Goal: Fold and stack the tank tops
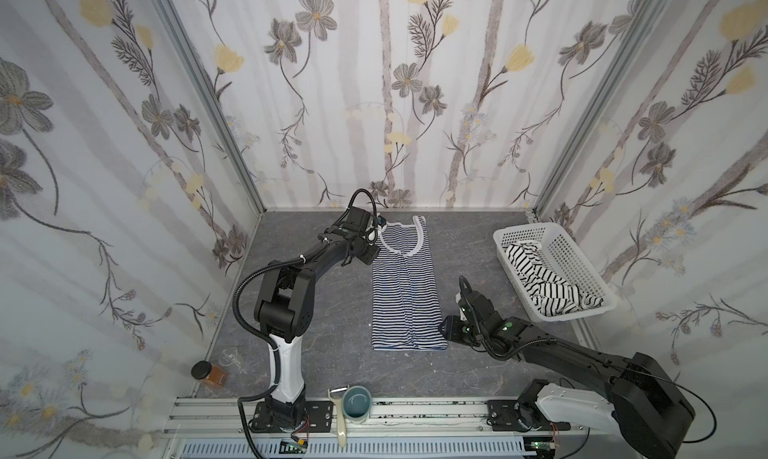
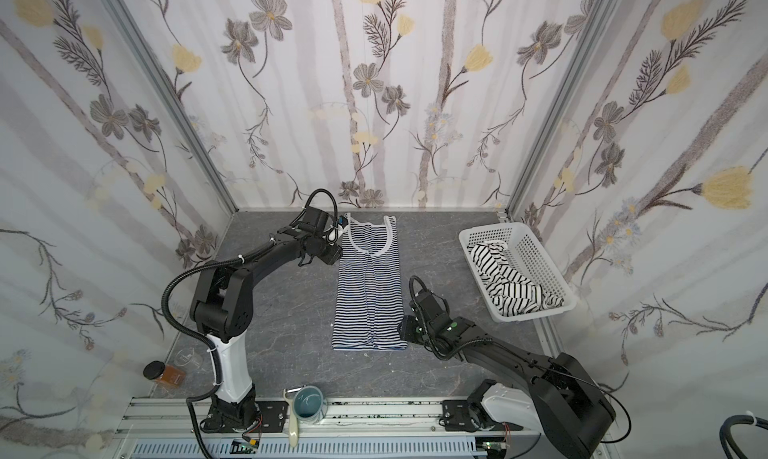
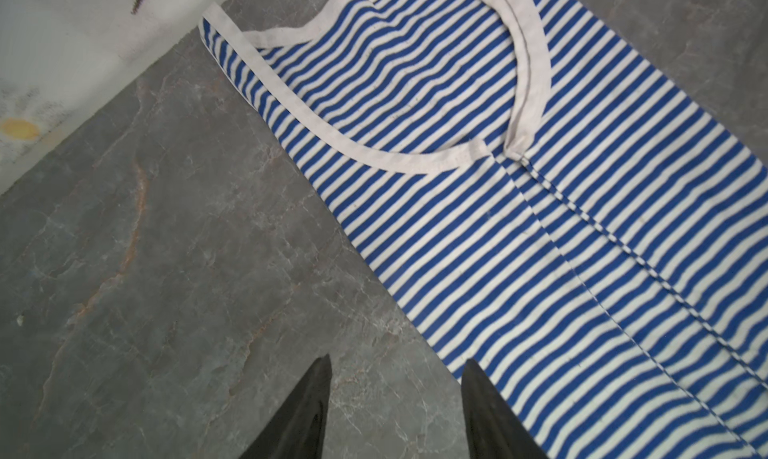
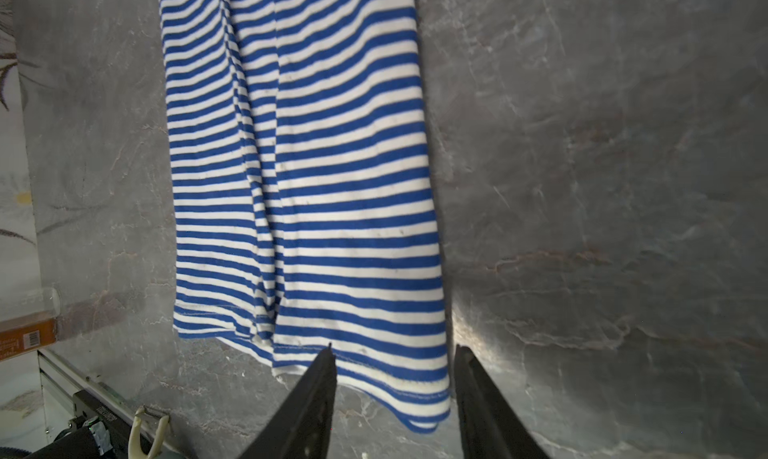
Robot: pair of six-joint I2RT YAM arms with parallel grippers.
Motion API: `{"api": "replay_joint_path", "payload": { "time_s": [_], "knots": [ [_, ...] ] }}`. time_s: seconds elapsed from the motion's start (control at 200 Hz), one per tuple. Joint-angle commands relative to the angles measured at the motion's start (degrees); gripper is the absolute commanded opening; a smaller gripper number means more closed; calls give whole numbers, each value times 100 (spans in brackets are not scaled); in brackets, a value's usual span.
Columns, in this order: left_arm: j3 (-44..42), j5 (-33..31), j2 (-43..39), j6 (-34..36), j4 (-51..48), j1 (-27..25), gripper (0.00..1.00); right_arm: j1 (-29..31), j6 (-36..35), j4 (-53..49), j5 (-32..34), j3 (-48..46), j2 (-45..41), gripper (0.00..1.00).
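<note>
The left gripper and right gripper stood half open, holding nothing, beside the soft blue-and-white striped tank top.

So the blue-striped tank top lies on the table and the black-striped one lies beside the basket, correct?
Not quite: the black-striped tank top lies inside the white basket, not beside it; both top views show this. The blue-striped tank top is on the table.

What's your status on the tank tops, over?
Left gripper open beside neckline. Right gripper open at hem corner. Navy-striped top folded lengthwise, flat; black-striped top in basket. Nothing blocking.
</note>
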Motion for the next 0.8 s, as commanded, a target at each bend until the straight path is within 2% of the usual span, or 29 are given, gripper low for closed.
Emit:
{"api": "replay_joint_path", "payload": {
  "time_s": [0.0, 0.28, 0.69, 0.794],
  "knots": [
    [-334, 97, -357, -121, 29, 3, 52, 14, 527, 622, -385, -435, -259, 47],
    [-974, 245, -877, -222, 104, 2, 52, 14, 1129, 1608, -677, -1253, -599, 45],
    [-1480, 394, -1146, -282, 183, 7, 53, 14, 1060, 1819, -808, -1267, -140, 42],
    [-1712, 376, -1337, -132, 184, 6, 53, 12, 1086, 1861, -804, -1277, -191, 37]
  ]
}}
